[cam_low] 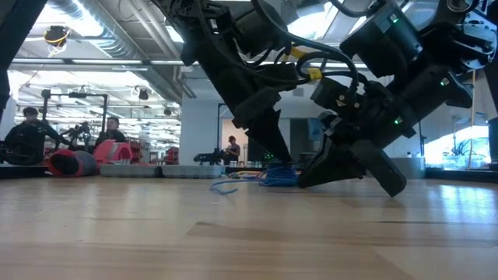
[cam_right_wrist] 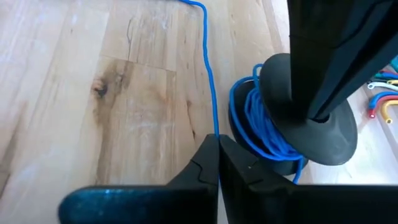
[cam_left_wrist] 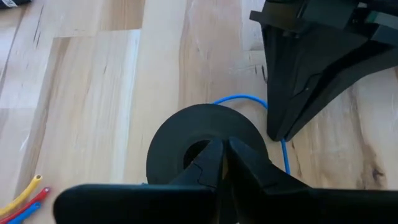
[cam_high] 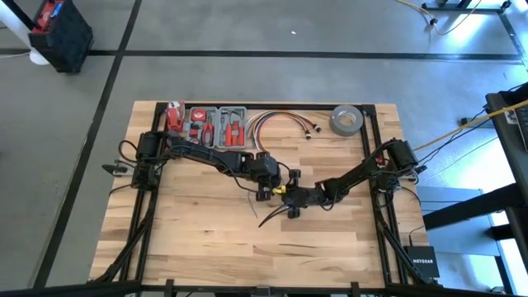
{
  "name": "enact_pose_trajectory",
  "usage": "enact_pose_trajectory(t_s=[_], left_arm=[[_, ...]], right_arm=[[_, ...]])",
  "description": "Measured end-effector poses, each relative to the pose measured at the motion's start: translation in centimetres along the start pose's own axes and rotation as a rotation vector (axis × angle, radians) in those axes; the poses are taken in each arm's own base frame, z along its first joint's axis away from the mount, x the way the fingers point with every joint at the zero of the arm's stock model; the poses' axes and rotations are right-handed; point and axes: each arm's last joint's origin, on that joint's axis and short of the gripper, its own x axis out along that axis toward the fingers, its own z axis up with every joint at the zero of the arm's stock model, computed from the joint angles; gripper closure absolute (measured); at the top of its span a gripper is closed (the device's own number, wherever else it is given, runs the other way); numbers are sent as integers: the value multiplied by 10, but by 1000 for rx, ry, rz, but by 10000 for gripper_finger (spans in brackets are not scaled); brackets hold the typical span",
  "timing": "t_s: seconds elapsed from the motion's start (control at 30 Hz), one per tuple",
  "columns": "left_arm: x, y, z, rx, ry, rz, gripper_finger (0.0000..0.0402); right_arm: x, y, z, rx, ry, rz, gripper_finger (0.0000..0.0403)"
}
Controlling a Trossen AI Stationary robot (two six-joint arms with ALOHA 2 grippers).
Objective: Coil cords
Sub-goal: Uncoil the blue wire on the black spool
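Both hands' fingertips are close to the blue wire point(cam_right_wrist: 256, 124) on the spool point(cam_left_wrist: 199, 134)

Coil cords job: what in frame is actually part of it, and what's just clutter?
In the job:
- blue wire, wound on the black disc
- left claw, tips at the disc's centre
- right claw, shut on the wire

Lying about:
- red-handled tools
- red, yellow and white cable bundle
- grey tape roll
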Motion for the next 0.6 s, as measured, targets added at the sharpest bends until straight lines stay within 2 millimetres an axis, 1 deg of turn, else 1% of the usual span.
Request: enact_pose_trajectory(t_s=[0.1,0.23,0.33,0.43,0.6], left_arm=[[0,-1,-1,-19,7,-1,384],[-1,-5,-1,-6,10,-8,384],[-1,-6,-1,-1,12,-8,384],[-1,-6,-1,-11,15,-12,384],[-1,-10,-2,-5,25,-17,384]], right_arm=[[-11,7,4,-9,-8,18,401],[-32,17,6,-71,17,1,401],[-48,18,6,-48,47,-23,402],[-62,21,2,-23,90,-41,402],[-84,33,5,-23,50,-47,402]])
